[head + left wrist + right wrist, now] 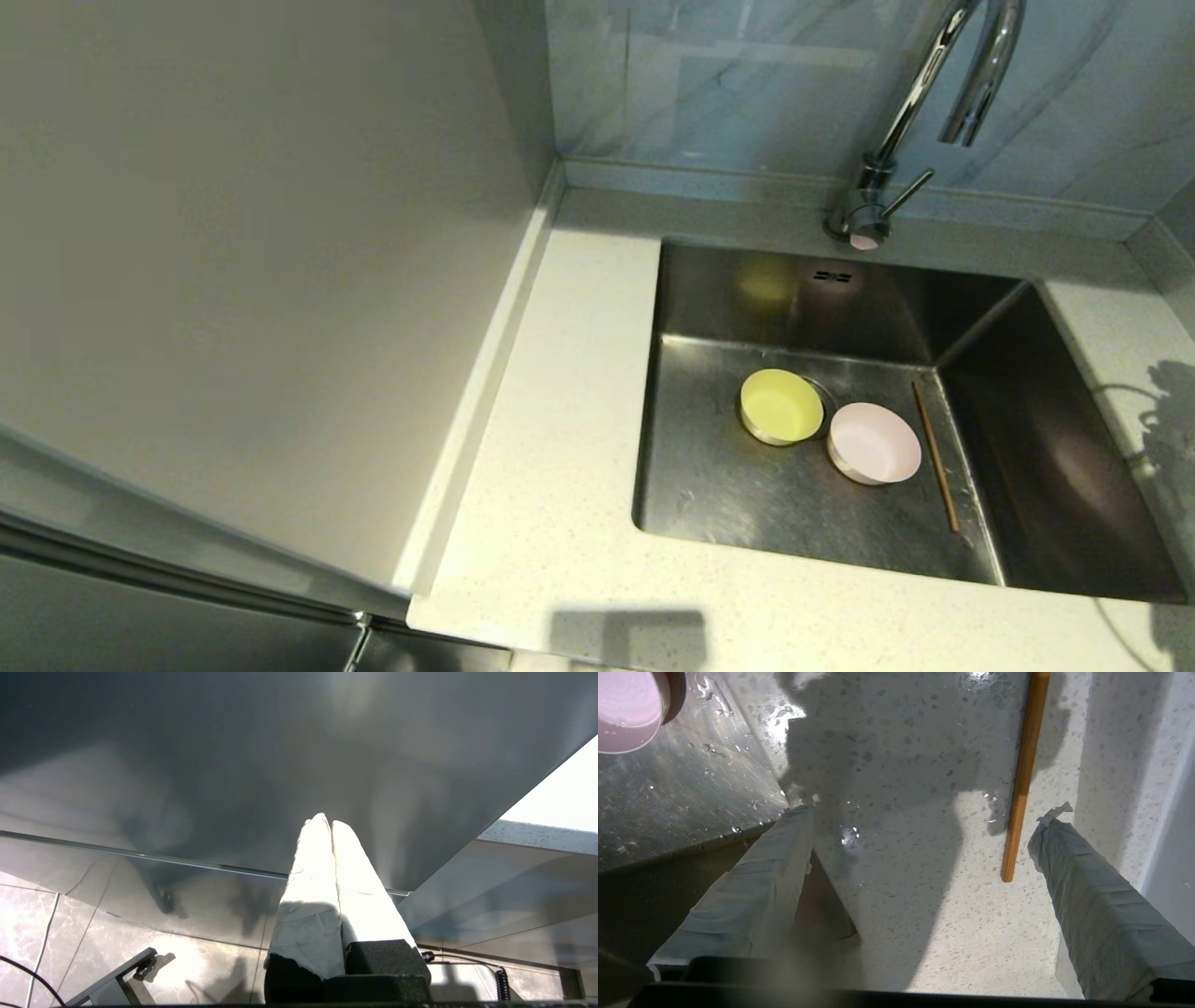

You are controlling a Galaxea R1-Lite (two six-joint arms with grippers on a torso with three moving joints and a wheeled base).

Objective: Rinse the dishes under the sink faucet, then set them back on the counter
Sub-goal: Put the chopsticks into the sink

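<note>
In the head view the sink [709, 467] holds a yellow-green bowl [780, 406], a pale pink bowl [875, 443] beside it, and one brown chopstick [935, 457] along the floor's right side. The chrome faucet [924, 84] arches over the back rim. Neither gripper shows there. In the right wrist view my right gripper [923, 816] hangs open over the speckled counter [924, 905], empty. Another chopstick [1024, 774] lies flat on that counter just inside one finger [1073, 872], apart from it. The pink bowl [626, 709] sits in the steel sink [668, 798]. My left gripper [327, 823] is shut, parked low.
Water drops [850, 837] lie on the counter by the sink edge. A low raised ledge [1120, 765] borders the counter beside the chopstick. A beige wall panel [233, 280] stands left of the counter [551, 448]. The left gripper faces a dark cabinet panel [280, 742] above a tiled floor [46, 933].
</note>
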